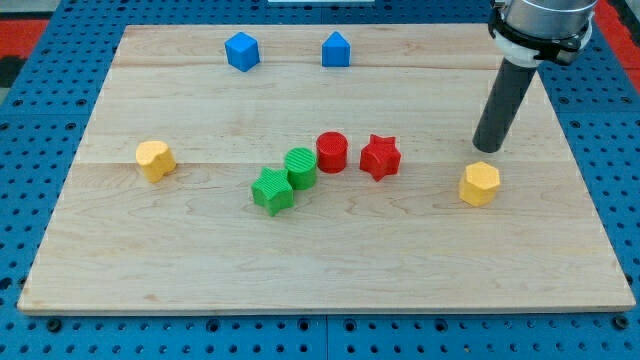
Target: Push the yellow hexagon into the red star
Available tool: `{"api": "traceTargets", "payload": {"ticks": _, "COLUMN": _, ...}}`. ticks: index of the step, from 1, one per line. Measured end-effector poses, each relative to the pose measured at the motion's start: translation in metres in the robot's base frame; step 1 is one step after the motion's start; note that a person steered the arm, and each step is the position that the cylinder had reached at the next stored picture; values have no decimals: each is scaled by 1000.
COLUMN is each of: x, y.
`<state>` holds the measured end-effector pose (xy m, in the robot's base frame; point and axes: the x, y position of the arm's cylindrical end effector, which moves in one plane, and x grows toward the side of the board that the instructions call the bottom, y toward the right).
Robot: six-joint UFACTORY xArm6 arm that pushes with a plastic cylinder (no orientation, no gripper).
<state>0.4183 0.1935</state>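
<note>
The yellow hexagon [480,184] lies at the view's right on the wooden board. The red star [380,156] lies left of it, near the board's middle, about a hundred pixels away. My tip [485,148] stands just above the yellow hexagon in the view, close to its top edge, and to the right of the red star. The dark rod rises from the tip toward the view's top right.
A red cylinder [332,152] sits just left of the red star. A green cylinder [300,167] and a green star [272,190] touch each other left of that. A second yellow block [154,159] lies far left. Two blue blocks [241,51] [336,49] lie near the top.
</note>
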Motion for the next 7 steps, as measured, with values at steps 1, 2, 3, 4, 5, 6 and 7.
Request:
{"api": "traceTargets", "payload": {"ticks": 1, "x": 0, "y": 0}}
{"api": "traceTargets", "payload": {"ticks": 2, "x": 0, "y": -2}}
{"api": "traceTargets", "payload": {"ticks": 3, "x": 5, "y": -22}}
{"api": "traceTargets", "payload": {"ticks": 4, "x": 31, "y": -23}}
{"api": "traceTargets", "payload": {"ticks": 5, "x": 32, "y": 29}}
{"api": "traceTargets", "payload": {"ticks": 6, "x": 60, "y": 34}}
{"api": "traceTargets", "payload": {"ticks": 7, "x": 61, "y": -10}}
